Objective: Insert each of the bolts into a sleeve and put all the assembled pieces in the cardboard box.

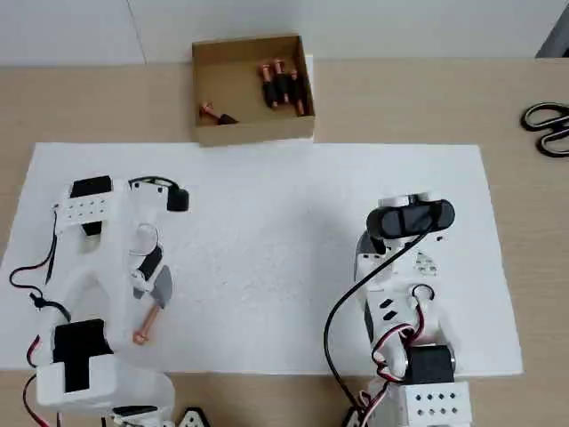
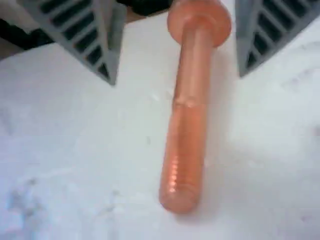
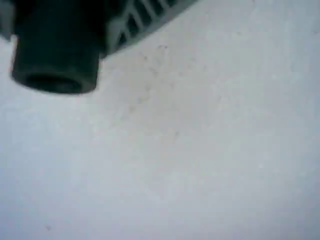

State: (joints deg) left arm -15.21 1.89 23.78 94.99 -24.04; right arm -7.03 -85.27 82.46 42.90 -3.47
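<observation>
Left gripper [image 2: 177,75]: spread wide, with nothing pinched. Its two ribbed grey fingers [image 2: 85,35] are set on either side of the bolt's head. In the high view it is seen low over the near left part of the sheet.
Bolt [image 2: 186,125]: orange, laid flat on the sheet. Its round head lies between the open fingers and its threaded end is pointed away from them. Neither finger is seen touching it. In the high view it is found just beside the left arm's base, near the sheet's near edge.
Right gripper [image 3: 75,30]: pressed onto a sleeve, with one ribbed grey finger seen right against it. In the high view it is hidden under the wrist camera, over the right part of the sheet.
Sleeve [image 3: 55,60]: black and tube-shaped, held clear of the sheet with its open end shown.
Box [image 1: 249,41]: brown cardboard, open on top, set on the counter and touching the sheet's far edge.
Assembled pieces [image 1: 283,84]: several black sleeves with orange bolts in them are laid close together in the far right part of the box. One more is laid by the near left corner.
Sheet [image 1: 267,249]: white and foam-like, spread over the counter under both arms.
Counter [image 1: 89,98]: light wood.
Scissors [image 1: 547,129]: black-handled, laid on the counter at the right edge, off the sheet.
</observation>
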